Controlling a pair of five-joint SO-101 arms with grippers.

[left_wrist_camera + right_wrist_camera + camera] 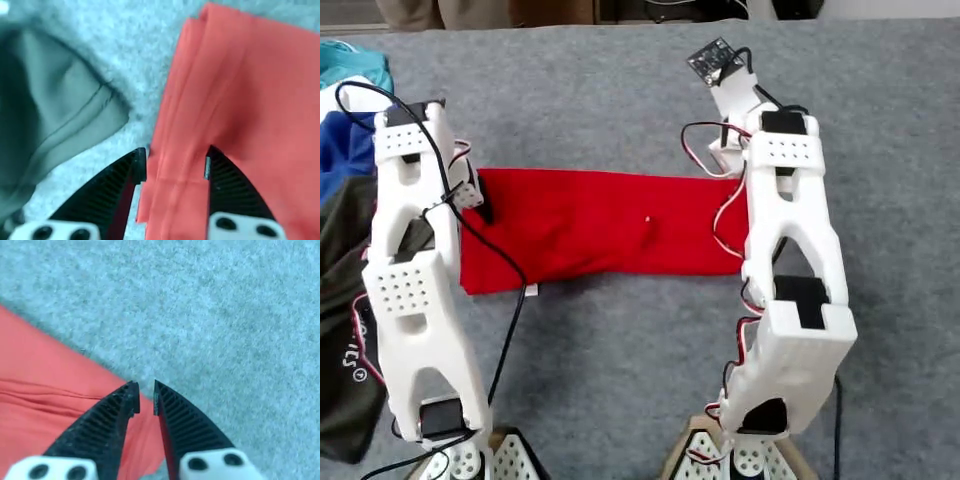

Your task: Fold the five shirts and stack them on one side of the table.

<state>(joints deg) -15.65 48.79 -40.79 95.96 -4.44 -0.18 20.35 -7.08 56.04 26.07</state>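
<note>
A red shirt (610,225), folded into a long strip, lies across the grey table between the two arms. My left gripper (480,205) is at the strip's left end. In the left wrist view it (174,162) is open, its fingers straddling the layered edge of the red shirt (260,90). My right gripper (725,160) is at the strip's far right corner. In the right wrist view it (145,395) has only a narrow gap between its tips, which hover at the edge of the red shirt (45,390). Nothing is clamped in it.
Unfolded shirts are heaped at the table's left edge: a teal one (355,60), a blue one (345,150) and a dark one (340,300). A fold of the dark shirt (50,100) lies close beside my left gripper. Bare grey cloth (620,360) covers the rest of the table.
</note>
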